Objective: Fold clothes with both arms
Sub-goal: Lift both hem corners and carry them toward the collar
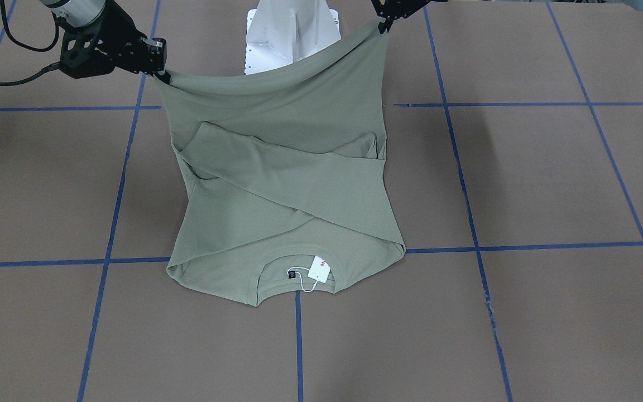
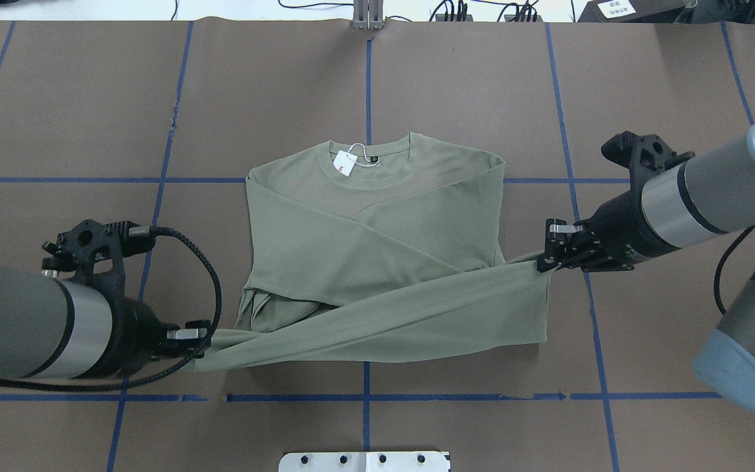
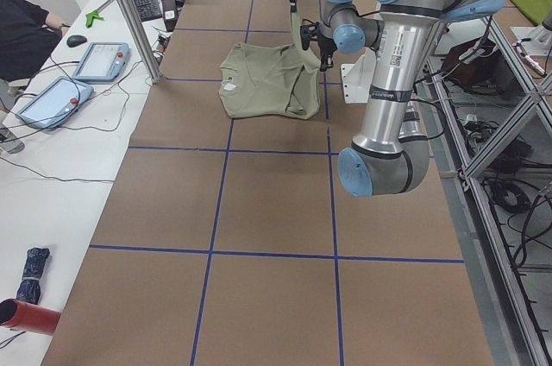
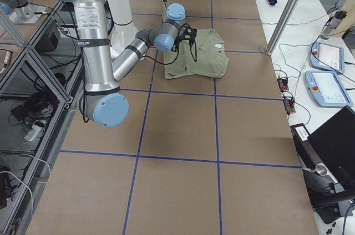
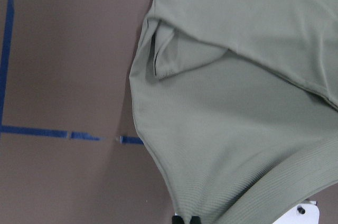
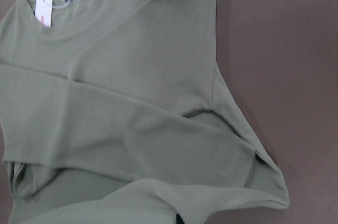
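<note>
Collar end of the shirt (image 1: 282,212) lies nearest the front-facing camera, flat on the brown counter (image 1: 550,184). White hang tag (image 1: 319,269), on a string at the neckline, carries red lettering too small to read. Beside it sits a small dark neck label (image 1: 292,273), its markings illegible. Both sleeves are folded across the body and cross each other. The hem end is lifted off the counter and stretched between the two grippers.

Left gripper (image 2: 202,344): fingers closed on one hem corner, tips buried in fabric. Right gripper (image 2: 543,263): fingers pinched narrowly on the other corner.

The front-facing view cuts off the left gripper at its top edge, and the lifted hem hides part of the white pedestal (image 1: 291,33). Wrist views show much of the shirt and dark finger tips at the lower edge. Blue tape lines (image 2: 367,85) grid the counter.
</note>
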